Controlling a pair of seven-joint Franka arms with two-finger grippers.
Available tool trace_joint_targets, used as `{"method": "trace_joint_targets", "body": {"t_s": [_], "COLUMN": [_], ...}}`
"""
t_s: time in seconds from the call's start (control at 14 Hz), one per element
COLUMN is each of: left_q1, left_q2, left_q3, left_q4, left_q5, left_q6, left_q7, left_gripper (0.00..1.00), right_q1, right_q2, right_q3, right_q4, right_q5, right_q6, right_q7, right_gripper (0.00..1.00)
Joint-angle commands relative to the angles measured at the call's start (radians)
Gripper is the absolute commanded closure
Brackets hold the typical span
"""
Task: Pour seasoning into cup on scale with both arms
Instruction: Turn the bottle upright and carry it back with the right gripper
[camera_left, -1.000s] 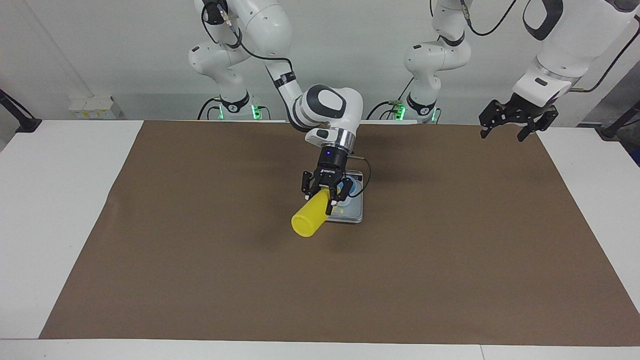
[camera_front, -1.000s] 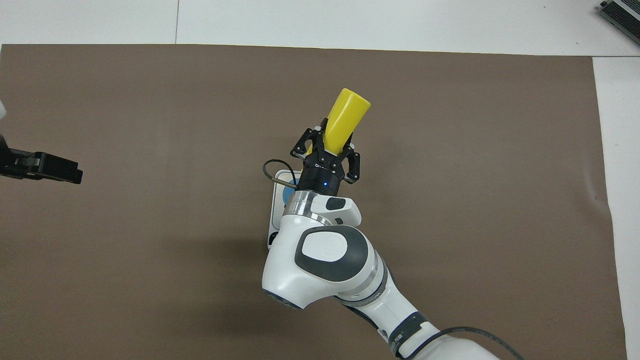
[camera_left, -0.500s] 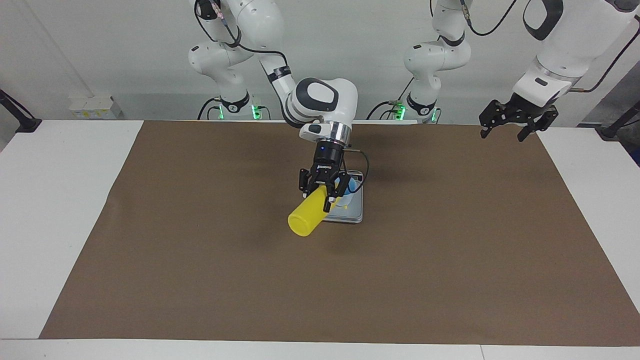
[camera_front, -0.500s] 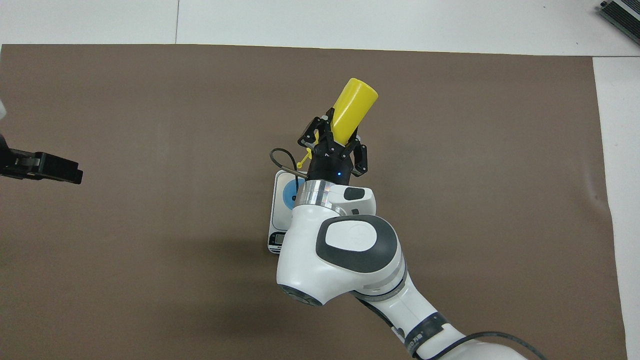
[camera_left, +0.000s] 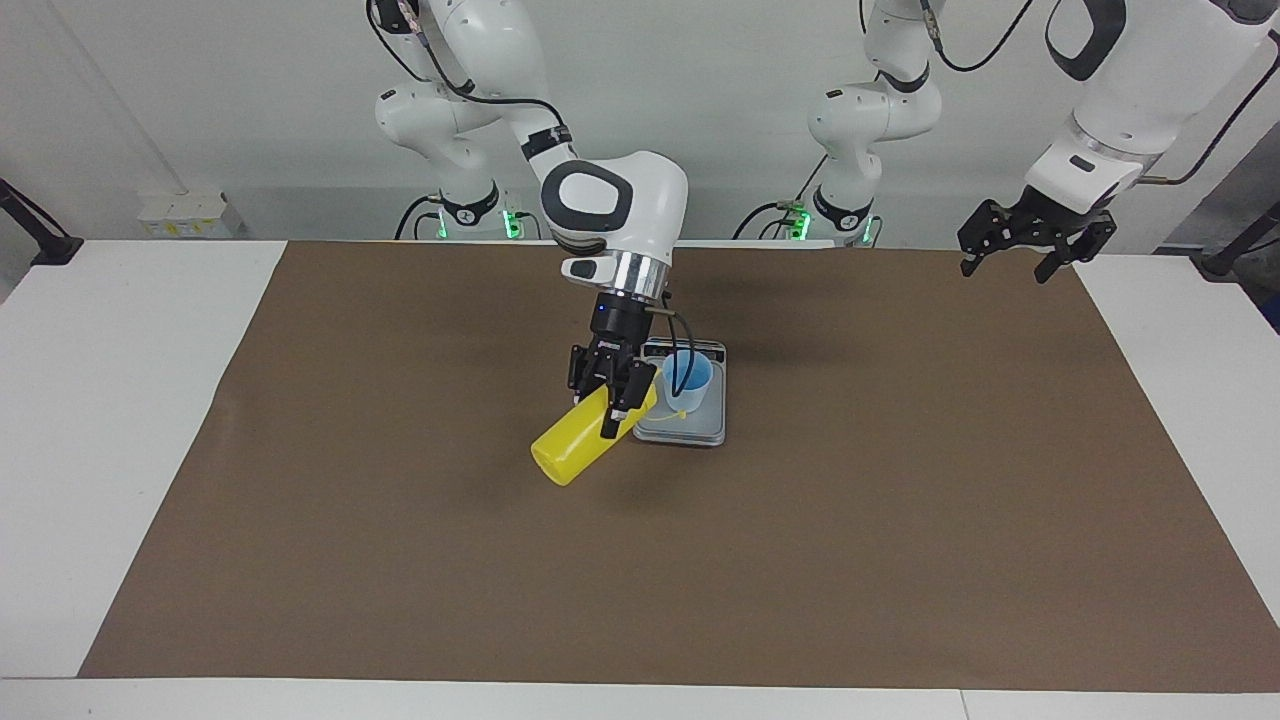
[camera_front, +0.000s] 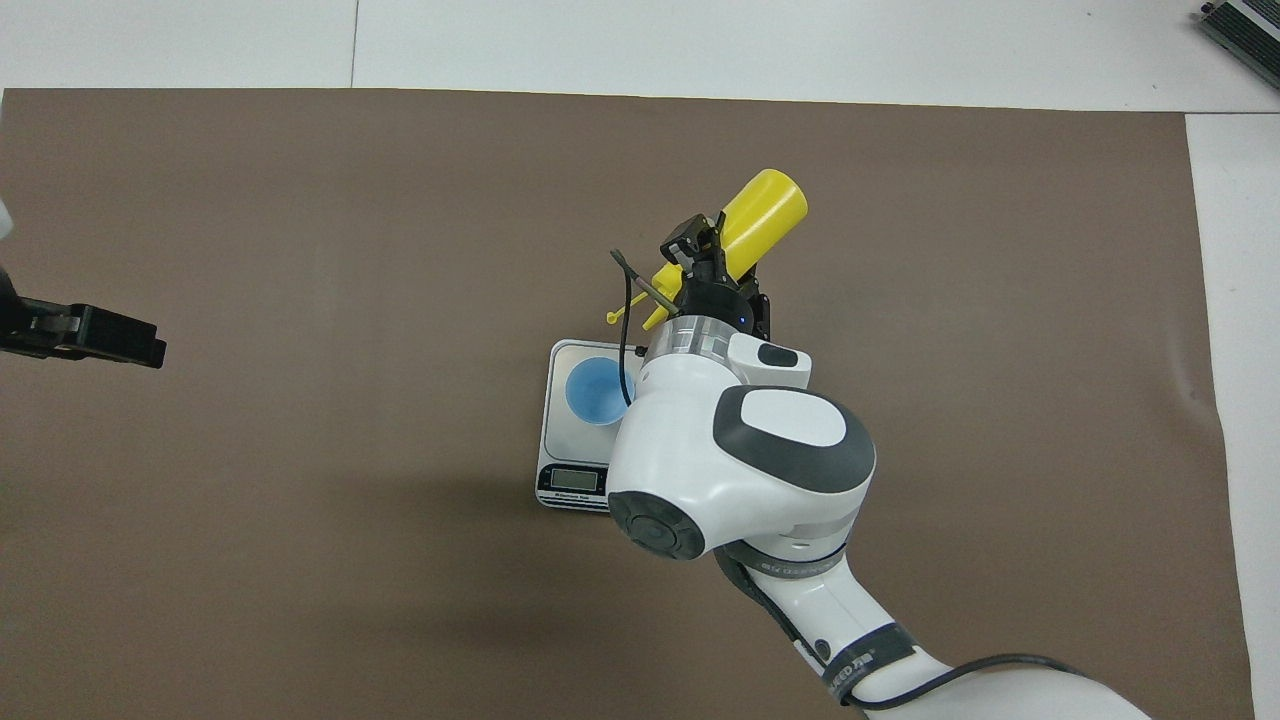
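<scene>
The right gripper (camera_left: 612, 398) was clamped on the yellow squeeze bottle (camera_left: 585, 440), fingers pressed against its body near the nozzle end. The bottle hung tilted in the air, base pointing away from the robots and up, nozzle aimed toward the light blue cup (camera_left: 688, 379), its cap strap (camera_left: 678, 411) dangling just beside the cup. The cup stood upright on the silver-grey scale (camera_left: 700, 430), which lay on the brown mat (camera_left: 900, 520) near the table's middle. The left gripper (camera_left: 1018, 243) waited with fingers spread wide and nothing between them, over the mat's edge at the left arm's end
</scene>
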Motion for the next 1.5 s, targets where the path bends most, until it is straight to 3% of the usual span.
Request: {"method": "trace_joint_targets", "body": {"t_s": [0.0, 0.21, 0.43, 0.57, 1.14, 1.43], "left_q1": [0.013, 0.013, 0.013, 0.013, 0.013, 0.013], "left_q2": [-0.023, -0.023, -0.023, -0.023, -0.023, -0.023], "left_q3": [-0.006, -0.006, -0.006, -0.006, -0.006, -0.006], "left_q4": [-0.018, -0.019, -0.019, -0.019, -0.018, -0.018], "left_q5": [0.015, 0.015, 0.015, 0.015, 0.015, 0.015], "left_q6": [-0.011, -0.011, -0.011, -0.011, -0.011, -0.011], "left_q7": [0.0, 0.0, 0.0, 0.0, 0.0, 0.0], "left_gripper": [0.0, 0.0, 0.0, 0.0, 0.0, 0.0], "right_q1": [-0.051, -0.075, -0.124, -0.193, -0.457, -0.571], "right_q2": [-0.038, -0.058, -0.079, -0.087, -0.084, -0.081], "right_q3": [0.007, 0.007, 0.006, 0.004, 0.004, 0.004], "right_q4": [-0.017, -0.023, -0.013, -0.011, -0.013, -0.011], "right_q5": [0.226, 0.514, 0.784, 0.939, 1.395, 1.521], "right_q6": [0.015, -0.083, -0.233, -0.264, -0.355, -0.421], "right_q7": [-0.121, -0.299, -0.611, -0.794, -1.192, -1.212], "right_gripper": [1.0, 1.0, 1.0, 1.0, 1.0, 1.0]}}
